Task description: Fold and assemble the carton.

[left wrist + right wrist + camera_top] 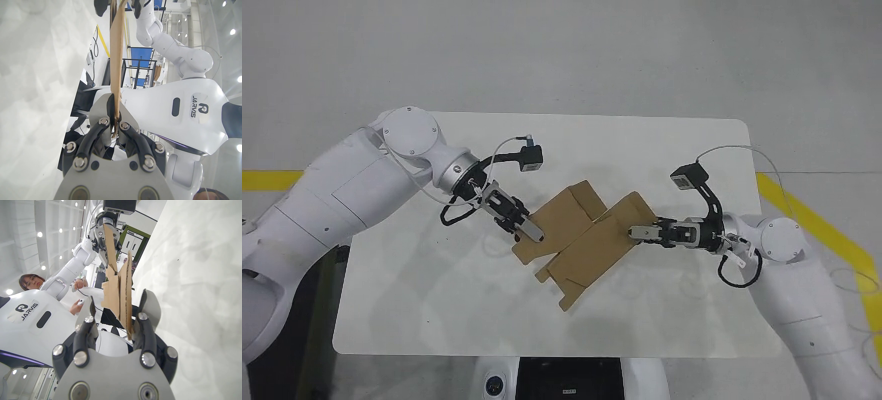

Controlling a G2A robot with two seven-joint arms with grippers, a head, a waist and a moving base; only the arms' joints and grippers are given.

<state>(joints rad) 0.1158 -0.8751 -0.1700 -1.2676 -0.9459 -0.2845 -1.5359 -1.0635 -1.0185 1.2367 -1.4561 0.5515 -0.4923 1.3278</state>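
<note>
The white desk (392, 300) carries nothing; the flattened brown carton (587, 240) hangs level above its middle, long axis slanting from one arm to the other. The left gripper (534, 233) fingers (111, 106) pinch one end. The right gripper (633, 232) fingers (149, 306) are spread around the opposite edge.

Brown carton (582, 240), white table (442, 300).
</note>
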